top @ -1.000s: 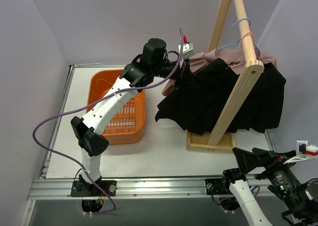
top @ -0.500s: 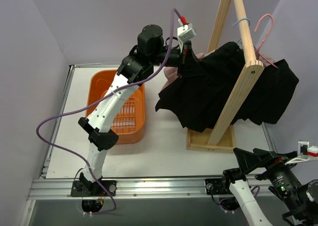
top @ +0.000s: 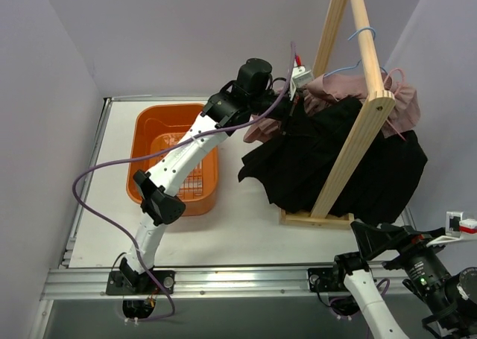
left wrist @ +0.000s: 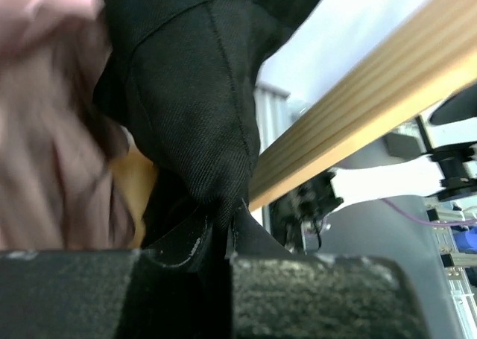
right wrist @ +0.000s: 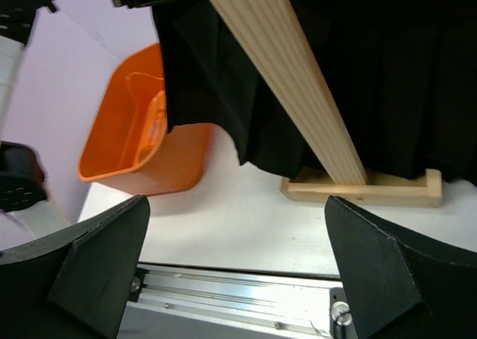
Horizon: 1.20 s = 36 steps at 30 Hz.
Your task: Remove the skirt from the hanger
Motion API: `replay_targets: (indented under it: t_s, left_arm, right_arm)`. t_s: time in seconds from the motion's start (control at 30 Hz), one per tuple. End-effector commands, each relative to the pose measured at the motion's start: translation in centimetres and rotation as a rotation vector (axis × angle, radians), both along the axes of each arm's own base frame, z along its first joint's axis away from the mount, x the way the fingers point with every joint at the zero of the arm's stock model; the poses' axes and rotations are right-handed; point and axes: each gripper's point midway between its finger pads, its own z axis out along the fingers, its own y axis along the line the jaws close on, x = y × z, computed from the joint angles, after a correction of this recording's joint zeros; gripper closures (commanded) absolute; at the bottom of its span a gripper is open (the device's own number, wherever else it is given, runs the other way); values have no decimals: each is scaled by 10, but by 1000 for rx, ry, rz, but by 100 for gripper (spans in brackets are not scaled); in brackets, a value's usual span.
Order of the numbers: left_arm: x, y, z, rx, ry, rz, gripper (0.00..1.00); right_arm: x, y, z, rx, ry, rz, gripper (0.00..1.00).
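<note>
- Your left gripper (left wrist: 226, 242) is pressed together on a fold of the black skirt (top: 335, 160). The left wrist view shows the dark cloth pinched tight between the two fingers (left wrist: 313, 294).
- From that pinch the skirt rises in a bunched ridge straight ahead of the gripper. In the overhead view, most of it hangs below and to the right of the gripper.
- The skirt drapes on both sides of the slanted beam of the wooden rack (top: 358, 130). Its lower folds reach down close to the rack's base, which sits on the surface (top: 238, 220).
- A pink garment (top: 332, 89) lies bunched just beside the left gripper, above the skirt's top edge. It looks blurred on the left of the wrist view.
- A pink hanger hook (top: 396, 74) shows beyond the gripper at the beam's end. A blue hanger hook (top: 363, 33) sits higher up the rack.
- You cannot tell from these views whether the skirt is clipped to either hanger.
- The orange basket (top: 153, 127) stands on the surface, well apart from the left gripper, under the arm's forearm.
- Your right gripper (right wrist: 235, 201) is spread wide with nothing between its fingers. It is high above the near edge, with the rack's base and the skirt's hem ahead of it.
</note>
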Motion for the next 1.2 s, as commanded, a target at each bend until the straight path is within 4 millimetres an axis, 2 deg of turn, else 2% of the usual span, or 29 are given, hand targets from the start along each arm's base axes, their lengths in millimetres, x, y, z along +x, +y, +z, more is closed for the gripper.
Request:
replay_targets:
  t_s: [0.0,0.03,0.13,0.17,0.2,0.23,0.27,0.3,0.33,0.37,0.4,0.47,0.5,0.53,0.57,0.6,0.63,0.67,0.7,0.77,0.8,0.83,0.93,1.17]
  left_arm:
    - [14,34,2,70,-29,136,98]
    - [13,48,8,79,-32,163,98]
    - [-2,74,-3,157,-36,208,98]
    - [-7,80,-5,169,-38,211,98]
    - [-10,89,-25,220,-14,219,98]
    - [-17,106,-11,205,-38,253,98]
    - [-19,115,-11,210,-31,267,98]
    - [-30,130,2,185,-49,283,98]
    - [-32,138,-9,211,-32,298,98]
    - [-33,147,-8,213,-32,319,98]
    - [-44,162,2,201,-46,334,98]
    - [-51,176,-6,222,-28,350,98]
    - [-61,188,3,199,-43,358,98]
    - [-66,192,1,202,-38,360,98]
    - [-69,196,-11,224,-16,356,98]
    - [-76,204,-7,210,-24,359,98]
    - [-80,206,-10,214,-18,358,98]
    - [-82,209,-19,230,-7,355,98]
    - [-87,215,-16,224,-15,360,98]
    - [-91,223,-18,231,-18,369,98]
    - [-91,228,-20,237,-25,382,98]
    - [-92,237,-16,227,-41,408,98]
    - [-98,249,-13,211,-76,420,98]
    - [-106,262,-12,179,-98,461,98]
  right_arm:
    - [24,-15,-39,-90,192,-86,0]
    - [29,-18,-49,-124,234,-103,0]
    - [38,-17,-63,-204,268,-71,0]
    - [40,-14,-60,-200,254,-69,0]
    - [42,-11,-57,-200,237,-53,0]
    - [45,-5,-49,-196,213,-22,0]
    - [47,-2,-46,-180,201,-16,0]
    - [48,0,-41,-172,184,-11,1]
    - [49,4,-35,-162,164,2,1]
    - [48,4,-27,-158,141,1,2]
    - [48,5,-23,-154,132,6,2]
    - [45,15,-5,-137,92,59,2]
    - [43,18,1,-132,77,76,2]
    - [44,20,8,-128,67,87,2]
    - [42,24,14,-122,54,107,2]
    - [37,27,27,-117,18,124,2]
    - [41,33,35,-105,4,151,2]
    - [43,39,40,-89,-3,188,2]
    - [39,52,48,-57,-18,265,2]
    - [51,60,68,-23,-65,289,2]
    - [51,68,77,15,-75,331,2]
    - [59,69,91,20,-103,335,2]
    - [76,66,118,37,-131,306,2]
    - [114,60,148,92,-122,290,3]
